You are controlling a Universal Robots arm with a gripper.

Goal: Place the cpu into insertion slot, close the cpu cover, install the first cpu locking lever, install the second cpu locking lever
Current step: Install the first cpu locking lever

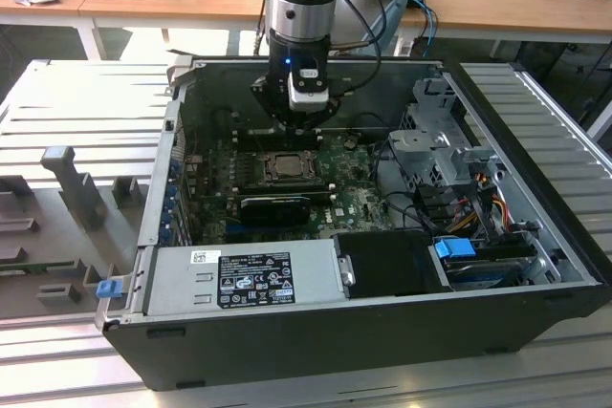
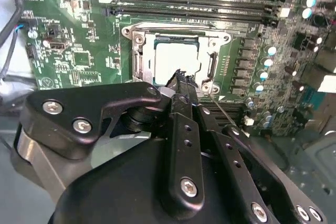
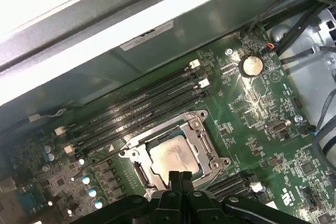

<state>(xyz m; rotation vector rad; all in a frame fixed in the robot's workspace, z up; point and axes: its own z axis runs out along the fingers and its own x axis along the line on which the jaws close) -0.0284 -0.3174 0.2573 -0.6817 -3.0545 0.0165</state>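
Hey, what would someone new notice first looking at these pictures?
The black gripper, closed, is poised over the pale silver cpu, which sits framed by the metal cpu cover on the green circuit board. In the exterior view, the arm reaches down into an open computer case.

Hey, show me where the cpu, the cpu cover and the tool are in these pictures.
cpu (image 3: 170,153), first wrist view, middle of its pale metal top.
cpu cover (image 3: 206,141), first wrist view, one side bar of the frame.
tool (image 3: 181,174), first wrist view, between its fingertips.
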